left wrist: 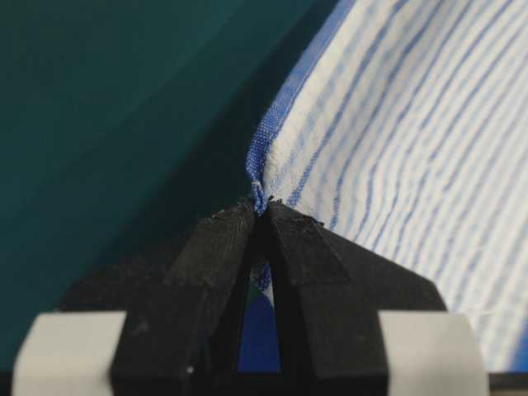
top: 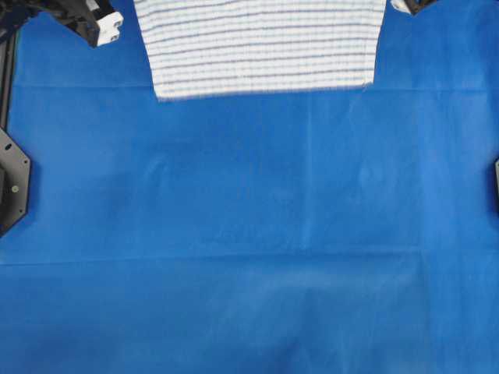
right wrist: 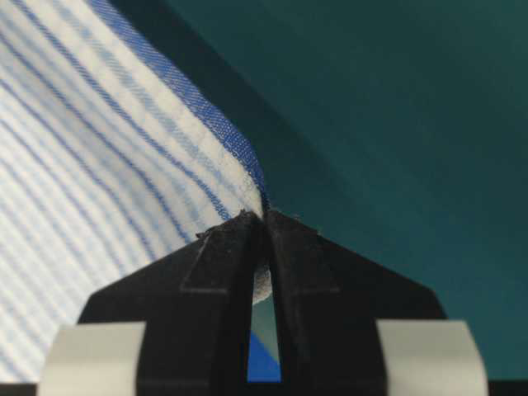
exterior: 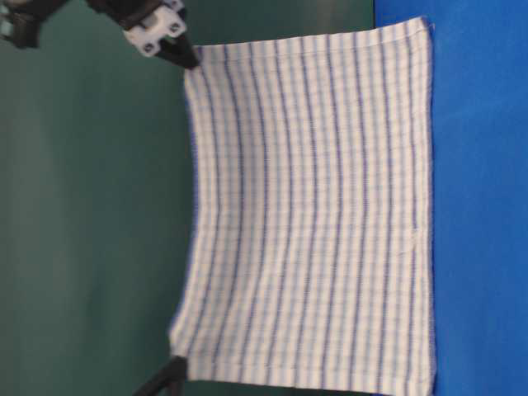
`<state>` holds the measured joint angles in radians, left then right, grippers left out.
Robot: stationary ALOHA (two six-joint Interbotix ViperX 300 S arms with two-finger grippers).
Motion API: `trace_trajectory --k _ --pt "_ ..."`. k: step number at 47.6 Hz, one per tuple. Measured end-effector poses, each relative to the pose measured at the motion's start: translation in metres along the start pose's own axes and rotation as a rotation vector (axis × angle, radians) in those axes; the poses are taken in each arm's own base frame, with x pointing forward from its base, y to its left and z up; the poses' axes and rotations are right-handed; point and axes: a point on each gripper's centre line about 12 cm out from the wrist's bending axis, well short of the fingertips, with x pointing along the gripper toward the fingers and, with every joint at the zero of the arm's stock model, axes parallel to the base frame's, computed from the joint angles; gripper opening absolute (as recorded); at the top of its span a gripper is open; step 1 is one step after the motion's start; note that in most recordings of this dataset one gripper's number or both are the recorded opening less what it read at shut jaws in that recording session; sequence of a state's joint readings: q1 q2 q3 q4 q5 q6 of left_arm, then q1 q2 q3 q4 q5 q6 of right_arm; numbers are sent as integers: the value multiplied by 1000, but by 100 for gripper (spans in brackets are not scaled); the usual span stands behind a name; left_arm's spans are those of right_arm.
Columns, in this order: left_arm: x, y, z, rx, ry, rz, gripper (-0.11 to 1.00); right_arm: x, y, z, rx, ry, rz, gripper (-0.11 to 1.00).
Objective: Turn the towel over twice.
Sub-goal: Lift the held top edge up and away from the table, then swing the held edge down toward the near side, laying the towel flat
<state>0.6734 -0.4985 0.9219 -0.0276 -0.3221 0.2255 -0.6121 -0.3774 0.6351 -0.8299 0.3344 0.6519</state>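
Above blue cloth (top: 249, 234), towel (exterior: 313, 206) hangs from both pinched fingers (left wrist: 223, 247).

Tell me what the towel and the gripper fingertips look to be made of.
Towel: looks like thin woven cotton, matte, with visible weave, woven blue stripes and stitched hems; it hangs limp and sags between its held corners.
Left gripper and right gripper fingertips: likely rigid black plastic, matte, with rough, faceted edges.

Even, bright light, no glare or hard shadows. Wrist views: fingers (left wrist: 223, 272) sharp, towel (left wrist: 412, 165) beyond them soft. Table-level view slightly blurred.
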Motion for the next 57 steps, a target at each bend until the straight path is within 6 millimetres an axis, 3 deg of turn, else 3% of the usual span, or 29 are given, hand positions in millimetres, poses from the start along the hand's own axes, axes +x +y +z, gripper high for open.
trace_trajectory --k 7,21,35,42,57 --pt "-16 -11 18 3 -45 -42 4 -21 15 7 -16 -34 34 8" --pt "-50 -51 15 19 -40 -207 4 -61 63 -12 -76 67 111 8" --pt "-81 -94 -31 2 52 -394 4 -103 133 -49 -84 202 319 8" --pt "-95 -118 -56 19 111 -508 4 -112 163 -79 -72 283 378 8" --pt "-129 -179 -82 44 219 -790 4 -123 211 -142 -1 438 438 8"
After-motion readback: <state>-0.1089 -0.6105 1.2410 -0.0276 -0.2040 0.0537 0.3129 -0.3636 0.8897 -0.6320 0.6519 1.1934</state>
